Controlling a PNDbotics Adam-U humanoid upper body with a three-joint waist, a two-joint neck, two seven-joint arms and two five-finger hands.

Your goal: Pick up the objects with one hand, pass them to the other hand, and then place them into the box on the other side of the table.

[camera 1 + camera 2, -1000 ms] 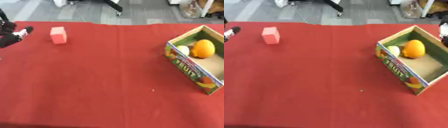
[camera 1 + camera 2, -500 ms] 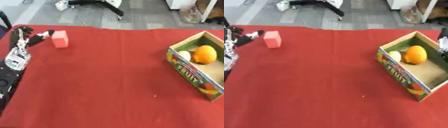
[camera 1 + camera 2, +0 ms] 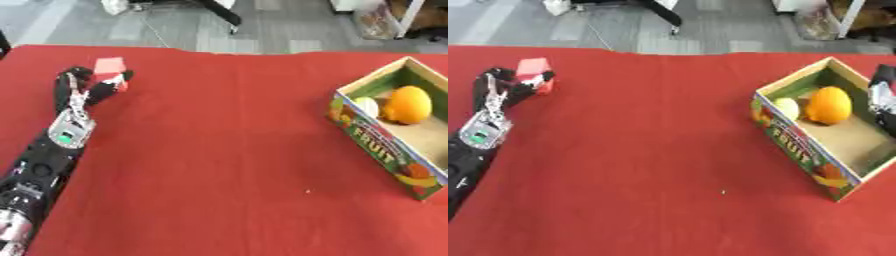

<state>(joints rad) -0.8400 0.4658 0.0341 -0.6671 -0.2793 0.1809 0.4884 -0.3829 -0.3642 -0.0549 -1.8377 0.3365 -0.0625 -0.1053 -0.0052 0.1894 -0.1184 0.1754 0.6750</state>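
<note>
At the far left of the red bench (image 3: 219, 150), your left robot hand (image 3: 83, 92) lies stretched along the cloth, its fingers reaching up to one pink block (image 3: 111, 71). One finger is by the block's left side and the other crosses in front of its near side, but you cannot tell whether they have closed on it. The block sits on the bench near the far edge, well apart from the box. On the right side stands one cardboard fruit box (image 3: 815, 165), open at the top, holding two things: one orange (image 3: 828, 105) and one pale round fruit (image 3: 787, 108) just beside it. Your right robot hand (image 3: 881, 95) shows only as a dark part at the right edge, beside the box's far wall; you cannot tell how its fingers stand.
</note>
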